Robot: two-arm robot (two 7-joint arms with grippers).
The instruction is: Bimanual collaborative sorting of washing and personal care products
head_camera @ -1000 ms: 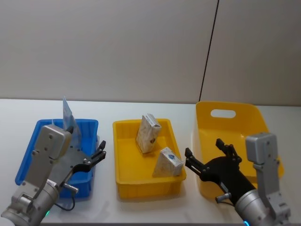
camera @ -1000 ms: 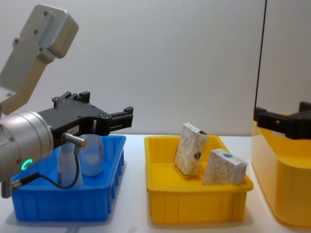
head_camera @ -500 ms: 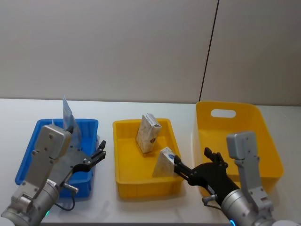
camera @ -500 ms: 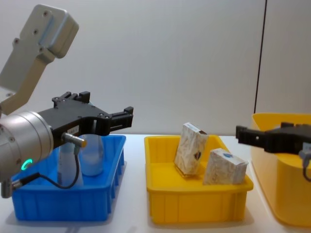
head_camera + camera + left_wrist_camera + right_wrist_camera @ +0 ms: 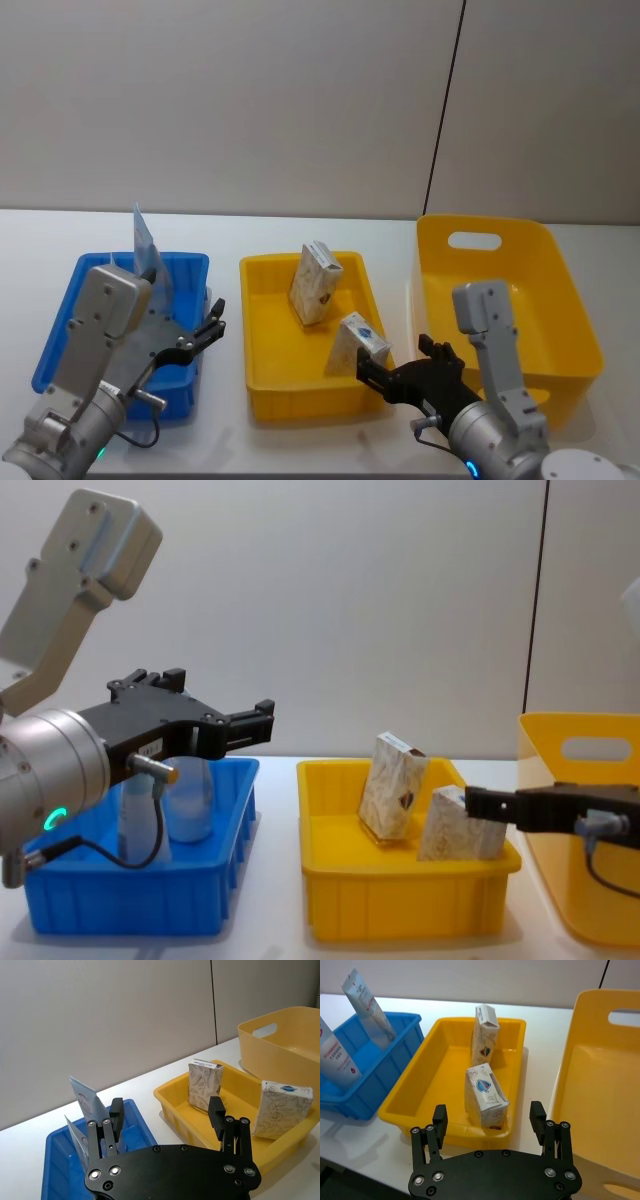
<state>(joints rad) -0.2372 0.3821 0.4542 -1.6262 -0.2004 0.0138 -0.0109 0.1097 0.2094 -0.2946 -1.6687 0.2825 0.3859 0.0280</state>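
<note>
Two beige marbled packs lie in the small yellow tray (image 5: 262,340): one stands upright at the back (image 5: 316,283), the other leans in the front right corner (image 5: 358,345). My right gripper (image 5: 395,362) is open, low at that corner, just in front of the leaning pack (image 5: 484,1094), which lies past its spread fingers without touching them. Two pale-blue tubes (image 5: 366,1007) stand in the blue tray (image 5: 60,330). My left gripper (image 5: 212,322) hovers open over the blue tray's right side, holding nothing.
A large yellow bin (image 5: 500,255) with a handle slot stands at the right, close to my right arm. The three containers sit in a row on the white table (image 5: 225,235); a grey wall rises behind.
My right gripper has moved left and lower, from over the large yellow bin to the small yellow tray's front right corner. The left arm has not moved.
</note>
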